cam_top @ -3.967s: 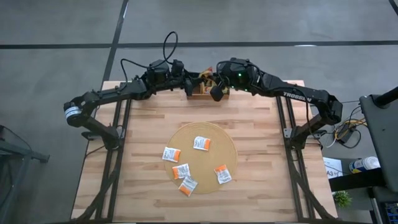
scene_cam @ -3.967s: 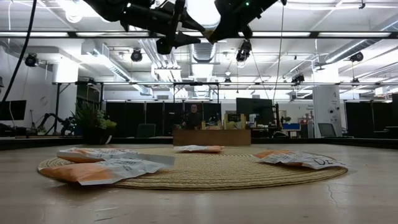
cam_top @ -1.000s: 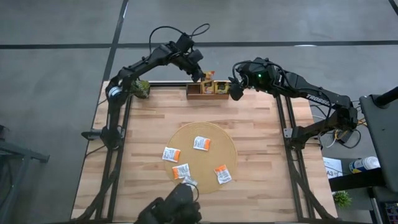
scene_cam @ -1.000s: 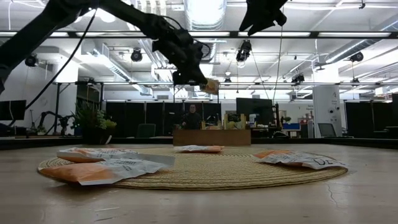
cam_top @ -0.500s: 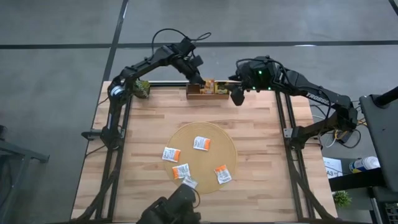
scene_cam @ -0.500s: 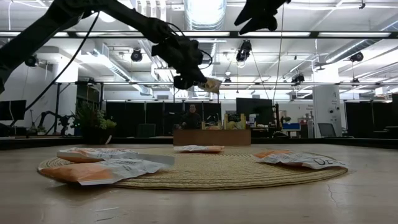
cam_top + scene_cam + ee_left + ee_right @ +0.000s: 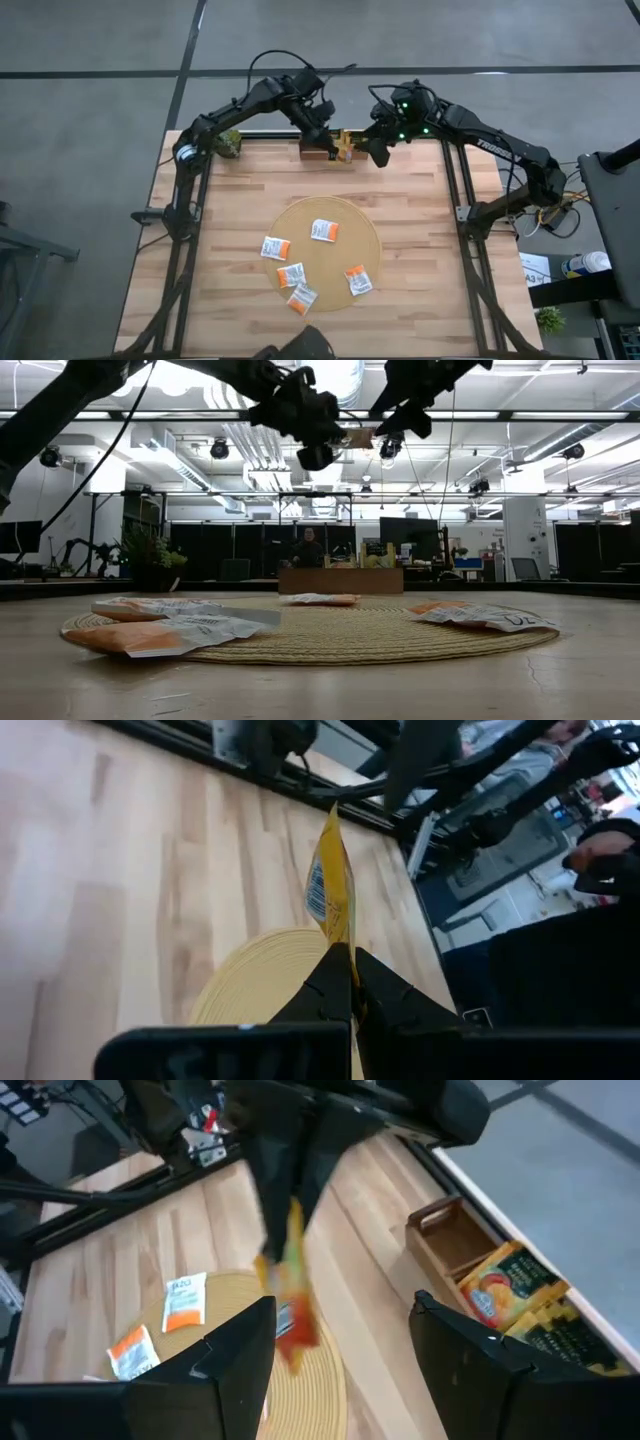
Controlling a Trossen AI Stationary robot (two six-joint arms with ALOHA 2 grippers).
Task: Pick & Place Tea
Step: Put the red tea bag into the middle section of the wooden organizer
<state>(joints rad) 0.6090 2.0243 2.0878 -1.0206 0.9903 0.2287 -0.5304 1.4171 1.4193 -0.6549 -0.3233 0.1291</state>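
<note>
Left gripper (image 7: pixel 335 147) raised above the table's far edge, by the wooden compartment tray (image 7: pixel 318 152), fingers clamped on one corner of a yellow-orange tea sachet (image 7: pixel 332 890). Sachet held edge-on in the left wrist view, sticking up from the closed fingertips (image 7: pixel 338 960), barcode showing on one face. In the low view, the sachet (image 7: pixel 358 437) high in the air between the two grippers, well above the mat.

Right gripper (image 7: pixel 379 148) just beside it, over the same far edge, jaws spread wide and holding nothing. From the right wrist view, the held sachet (image 7: pixel 291 1285) blurred ahead of the open fingers (image 7: pixel 235 1345), the tray (image 7: pixel 470 1245) with dark green and orange packets (image 7: pixel 515 1295) in its compartments off to one side.

On the round woven mat (image 7: pixel 325 206) near the table's middle: four white-and-orange sachets (image 7: pixel 324 230), flat and apart from one another. A fifth sachet (image 7: pixel 301 298) at the mat's near rim, partly over the bare wood.

A potted plant (image 7: pixel 229 143) at the far left corner.
</note>
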